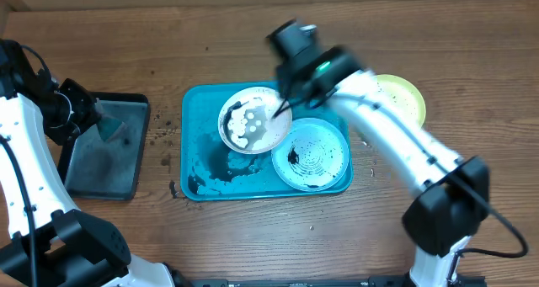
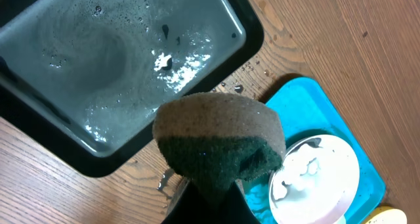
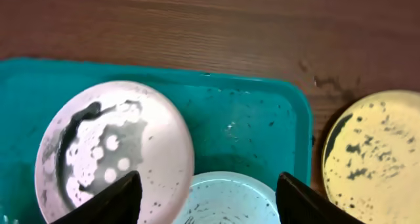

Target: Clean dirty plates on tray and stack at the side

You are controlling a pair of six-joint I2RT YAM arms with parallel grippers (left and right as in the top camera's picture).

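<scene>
Item 1: right claw [image 3: 209, 182]. Jaws stood spread wide, holding nothing. It hung over the right rim of the white plate [image 1: 253, 120]; it did not touch it.

Item 2: plates. The white plate lay in the turquoise tray [image 1: 202, 110], smeared black. The mint plate [image 1: 310, 155] lay just beside it in the tray's near right corner, showing between the claw's fingers in the wrist view. The yellow-green plate [image 1: 402, 98], speckled black, sat on the wooden table [image 1: 472, 60] right of the tray.

Item 3: left claw [image 1: 88, 114]. Clamped on a sponge [image 2: 220, 138] over the black tray [image 2: 125, 60], which held murky water, well apart from the plates.
</scene>
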